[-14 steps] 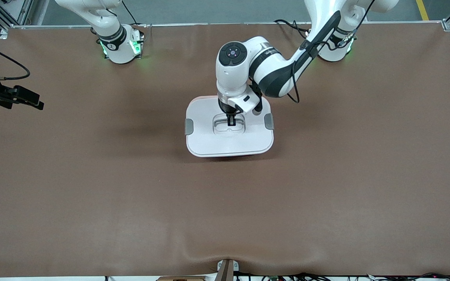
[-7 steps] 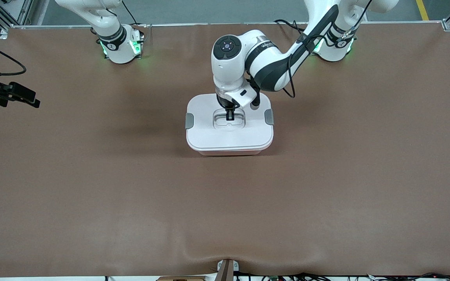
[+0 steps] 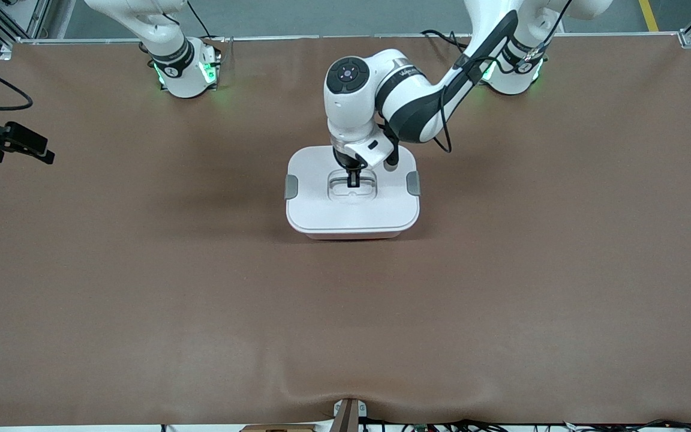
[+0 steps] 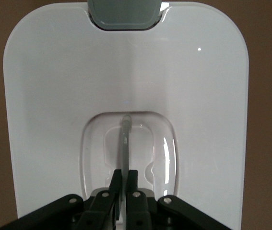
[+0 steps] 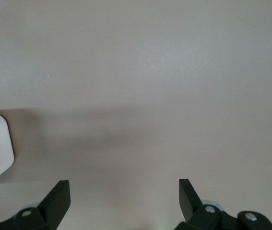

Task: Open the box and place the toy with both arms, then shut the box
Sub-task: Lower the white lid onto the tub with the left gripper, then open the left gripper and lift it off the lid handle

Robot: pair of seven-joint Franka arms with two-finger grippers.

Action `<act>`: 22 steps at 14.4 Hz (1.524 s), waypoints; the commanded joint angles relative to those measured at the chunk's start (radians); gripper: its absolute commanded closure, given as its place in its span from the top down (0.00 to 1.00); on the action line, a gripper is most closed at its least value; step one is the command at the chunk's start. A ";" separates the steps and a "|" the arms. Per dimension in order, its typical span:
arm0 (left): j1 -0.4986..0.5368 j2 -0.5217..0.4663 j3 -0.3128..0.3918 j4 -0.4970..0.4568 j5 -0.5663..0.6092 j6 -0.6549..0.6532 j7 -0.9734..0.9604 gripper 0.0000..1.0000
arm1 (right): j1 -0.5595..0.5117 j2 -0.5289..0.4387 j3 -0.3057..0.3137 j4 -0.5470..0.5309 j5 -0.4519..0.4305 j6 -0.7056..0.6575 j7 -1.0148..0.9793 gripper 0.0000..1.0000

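At mid-table, the left gripper [image 3: 353, 180] pinches the handle [image 4: 125, 139] of the box [image 3: 352, 211] lid to seat it, while the right gripper [image 5: 124, 191] waits open at the table's edge.

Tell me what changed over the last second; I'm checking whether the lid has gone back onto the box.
The left gripper, shut on the handle, shifted the lid, which had hung slightly askew, until it sits square on the box. The left arm's wrist moved a little away from its base. The right gripper drifted slightly at the right arm's end of the table. The grip stayed shut, the right gripper stayed open, and the grey clips look unchanged.
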 commanded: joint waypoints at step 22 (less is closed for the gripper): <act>0.233 -0.144 0.001 0.163 -0.058 -0.326 0.572 1.00 | -0.014 -0.004 0.018 0.023 -0.002 -0.042 -0.001 1.00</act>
